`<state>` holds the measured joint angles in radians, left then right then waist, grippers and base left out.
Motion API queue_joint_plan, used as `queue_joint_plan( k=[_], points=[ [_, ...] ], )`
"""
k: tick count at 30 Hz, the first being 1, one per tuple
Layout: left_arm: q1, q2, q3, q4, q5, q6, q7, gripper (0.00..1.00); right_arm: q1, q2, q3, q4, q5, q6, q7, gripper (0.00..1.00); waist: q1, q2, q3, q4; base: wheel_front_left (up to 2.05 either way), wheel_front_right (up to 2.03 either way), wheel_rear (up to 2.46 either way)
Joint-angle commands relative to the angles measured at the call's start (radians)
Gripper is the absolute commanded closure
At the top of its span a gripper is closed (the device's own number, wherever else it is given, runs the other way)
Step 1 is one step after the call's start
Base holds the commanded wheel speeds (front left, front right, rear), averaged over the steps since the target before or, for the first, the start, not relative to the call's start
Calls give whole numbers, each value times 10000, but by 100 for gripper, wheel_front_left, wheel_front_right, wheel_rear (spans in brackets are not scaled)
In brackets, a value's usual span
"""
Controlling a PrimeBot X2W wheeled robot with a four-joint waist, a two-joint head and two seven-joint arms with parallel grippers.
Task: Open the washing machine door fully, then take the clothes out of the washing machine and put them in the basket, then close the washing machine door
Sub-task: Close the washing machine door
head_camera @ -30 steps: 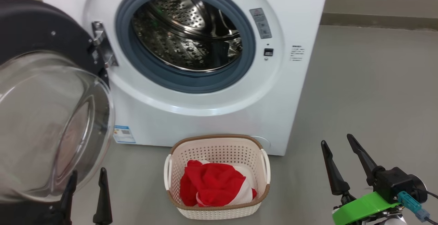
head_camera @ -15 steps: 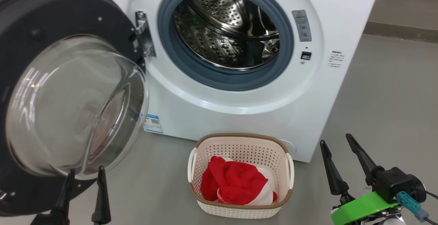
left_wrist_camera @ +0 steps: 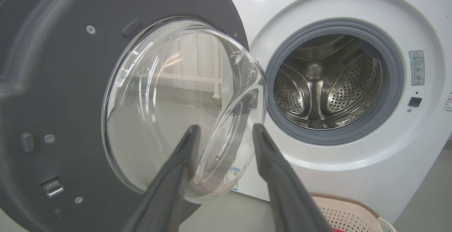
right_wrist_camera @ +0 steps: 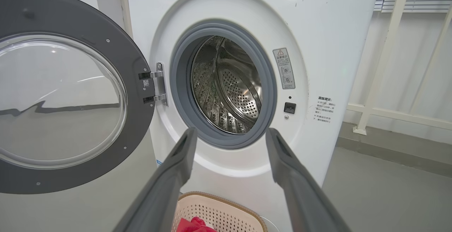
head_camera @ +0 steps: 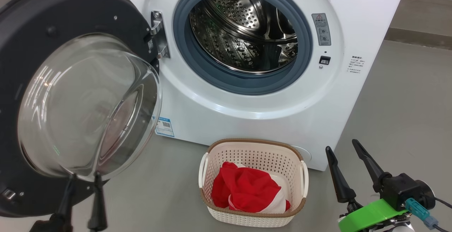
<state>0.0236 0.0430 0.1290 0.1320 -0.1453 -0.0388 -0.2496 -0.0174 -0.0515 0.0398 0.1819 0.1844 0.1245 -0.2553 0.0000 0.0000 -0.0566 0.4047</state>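
Note:
The washing machine [head_camera: 247, 119] stands with its door [head_camera: 70, 9] swung wide open to the left, the glass bowl [head_camera: 88, 105] bulging toward me. Its steel drum [head_camera: 243, 30] shows bare metal. The red and white clothes [head_camera: 247, 189] lie in the cream basket [head_camera: 252, 142] on the floor before the machine. My left gripper [head_camera: 84, 176] is open just below the glass bowl, close in front of the door [left_wrist_camera: 53, 66], fingers apart and holding nothing [left_wrist_camera: 226, 128]. My right gripper [head_camera: 341, 145] is open to the right of the basket and points at the drum opening [right_wrist_camera: 231, 130].
Grey floor surrounds the machine, with free room to its right. A low wall ledge [head_camera: 420, 34] runs behind on the right. White rails [right_wrist_camera: 381, 66] stand against the wall beside the machine. The basket rim [right_wrist_camera: 226, 198] lies to the left of my right fingers.
The head camera has turned left, so machine, door and basket sit further right in the picture. My left fingers look slightly closer together. The clothes stay in the basket.

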Motion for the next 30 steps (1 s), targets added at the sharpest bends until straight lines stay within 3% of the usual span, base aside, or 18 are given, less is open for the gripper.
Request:
queue_joint_plan(
  k=[1,10,17,25,30],
  points=[
    [-143,156,318,-336,165,56,-122,100,-112,-18,175,-228,34,62,-65,0,0,0,-1,-11,0,0,0],
    [-930,694,959,-1847,508,369,-122,100,-86,-6,83,-234,62,62,-65,0,0,0,-6,-5,0,0,0],
    [-2458,1384,1922,-2034,-121,399,-122,100,-94,-2,158,-180,56,62,-65,0,0,0,-12,-77,0,0,0],
    [-4905,2187,3686,-194,-1991,816,318,100,-153,1,202,-64,25,62,-65,0,0,0,-17,-319,0,0,0],
    [-6098,2593,4524,1352,-3353,1098,1651,100,-119,2,127,-10,-22,62,-65,0,0,0,-46,-421,0,0,0]
  ],
)
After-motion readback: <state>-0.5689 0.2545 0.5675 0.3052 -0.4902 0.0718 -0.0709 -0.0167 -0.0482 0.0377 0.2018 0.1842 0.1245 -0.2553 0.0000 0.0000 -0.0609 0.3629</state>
